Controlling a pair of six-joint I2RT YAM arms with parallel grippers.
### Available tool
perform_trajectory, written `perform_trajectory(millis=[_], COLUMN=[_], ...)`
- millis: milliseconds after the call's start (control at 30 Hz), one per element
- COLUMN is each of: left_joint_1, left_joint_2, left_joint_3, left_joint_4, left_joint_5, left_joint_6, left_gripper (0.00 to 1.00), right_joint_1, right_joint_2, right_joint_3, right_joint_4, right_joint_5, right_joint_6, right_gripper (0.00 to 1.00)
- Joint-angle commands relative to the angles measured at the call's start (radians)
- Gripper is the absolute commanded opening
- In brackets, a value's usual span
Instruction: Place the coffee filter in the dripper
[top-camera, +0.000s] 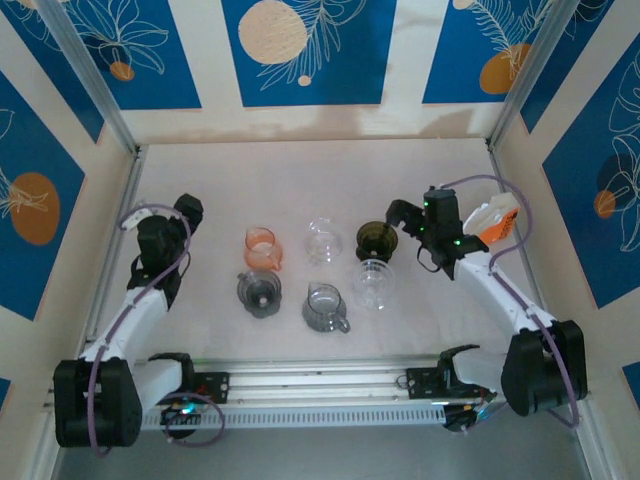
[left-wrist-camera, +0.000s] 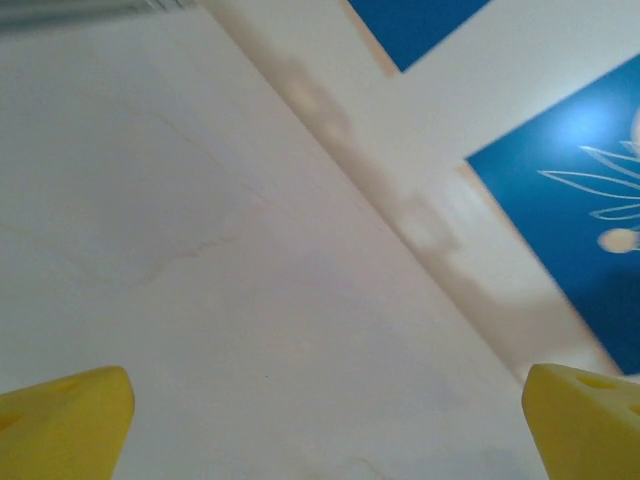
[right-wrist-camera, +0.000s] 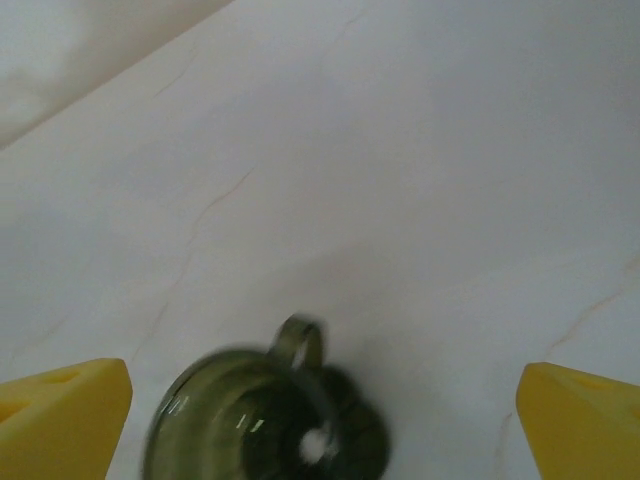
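Observation:
Several drippers stand in two rows mid-table. The far row holds an orange dripper (top-camera: 260, 247), a clear one (top-camera: 322, 240) and a dark olive one (top-camera: 377, 238). My right gripper (top-camera: 400, 214) hovers open just right of the olive dripper and faces it. In the right wrist view the olive dripper (right-wrist-camera: 250, 425) sits low between the yellow fingertips (right-wrist-camera: 70, 410), handle pointing away, with my right gripper (right-wrist-camera: 325, 425) holding nothing. My left gripper (top-camera: 188, 210) is open at the far left over bare table, and the left wrist view shows the left gripper (left-wrist-camera: 325, 430) empty. I cannot tell where the coffee filter is.
The near row holds two grey drippers (top-camera: 259, 292) (top-camera: 325, 306) and a clear one (top-camera: 373, 284). A white and orange object lies behind the right arm; I cannot tell what it is. Blue-patterned walls (top-camera: 300, 50) enclose the table (top-camera: 300, 180) on three sides.

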Motion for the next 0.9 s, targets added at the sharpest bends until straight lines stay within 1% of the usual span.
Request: perform_trajectory(millis=[0,67,133,200,267,333,400,467,567,700,867], left_joint_1=[0.005,0.004,-0.001,-0.011,-0.017,-0.020,-0.031,-0.041,-0.054,-0.062,-0.067], left_joint_2=[-0.071,-0.092,-0.090,-0.088,-0.107,-0.143,-0.183,-0.207,-0.217,-0.216,-0.219], left_joint_3=[-0.063,-0.042,0.020,0.061,0.052,0.028,0.016,0.013,0.012,-0.002,-0.015], left_joint_4=[0.107,0.078,-0.038,-0.167,-0.218,-0.252,-0.310,-0.356,-0.397,-0.398,-0.384], left_joint_5=[0.115,0.192,0.285,0.354,0.397,0.424,0.435,0.441,0.451,0.460,0.465], left_joint_6=[-0.159,-0.146,-0.087,-0.051,-0.048,-0.045,-0.019,0.017,0.048,0.049,0.045], left_gripper=[1.00,1.00,1.00,1.00,1.00,1.00,1.00,0.98,0.96,0.96,0.98], right_joint_1=[0.124,0.244,0.357,0.468,0.550,0.603,0.638,0.659,0.677,0.697,0.700], right_joint_2=[-0.033,-0.014,0.039,0.123,0.217,0.304,0.390,0.449,0.527,0.622,0.676], right_joint_3=[0.049,0.098,0.164,0.246,0.330,0.398,0.451,0.483,0.521,0.586,0.626], right_joint_4=[-0.089,-0.128,-0.175,-0.222,-0.275,-0.308,-0.333,-0.339,-0.332,-0.363,-0.358], right_joint_5=[-0.164,-0.224,-0.250,-0.294,-0.305,-0.344,-0.362,-0.362,-0.407,-0.376,-0.367], right_joint_6=[-0.103,-0.138,-0.162,-0.202,-0.223,-0.234,-0.232,-0.224,-0.208,-0.200,-0.184], right_gripper=[0.98,0.96,0.95,0.93,0.89,0.84,0.79,0.76,0.72,0.67,0.57])
